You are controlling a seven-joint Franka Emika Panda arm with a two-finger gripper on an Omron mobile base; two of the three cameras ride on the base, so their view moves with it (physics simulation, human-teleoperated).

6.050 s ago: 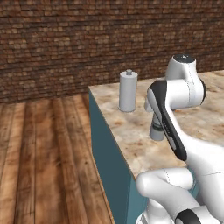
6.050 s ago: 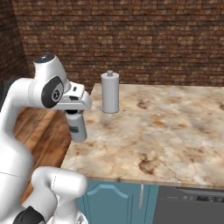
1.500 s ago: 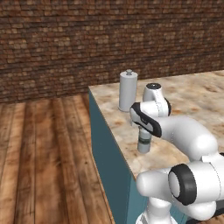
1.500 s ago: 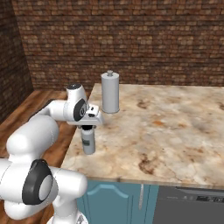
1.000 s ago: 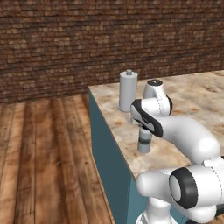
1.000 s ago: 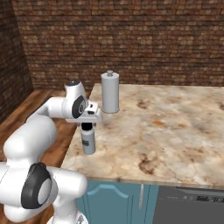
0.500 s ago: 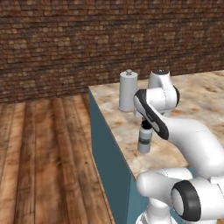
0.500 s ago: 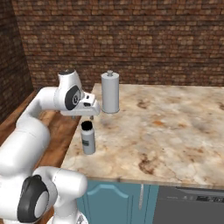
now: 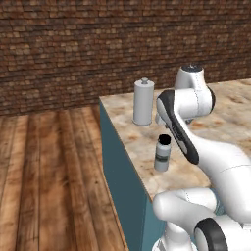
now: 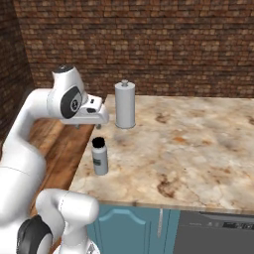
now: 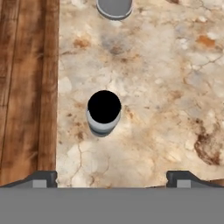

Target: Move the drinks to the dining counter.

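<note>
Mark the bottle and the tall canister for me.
bottle [image 10: 100,159]: right base view, on its labelled body.
canister [image 10: 125,106]: right base view, mid-wall of the grey cylinder.

No legible text, brand, number or sign in any view. The bottle [image 9: 163,153] carries a dark green label band, but no lettering resolves on it in either base view; from the hand view only its black cap faces the camera. The grey canister [image 10: 124,105] has a plain, unmarked wall. The marble table [image 10: 198,149] shows mottled veining only, no markings. The teal cabinet fronts [image 9: 120,181] are blank.
</note>
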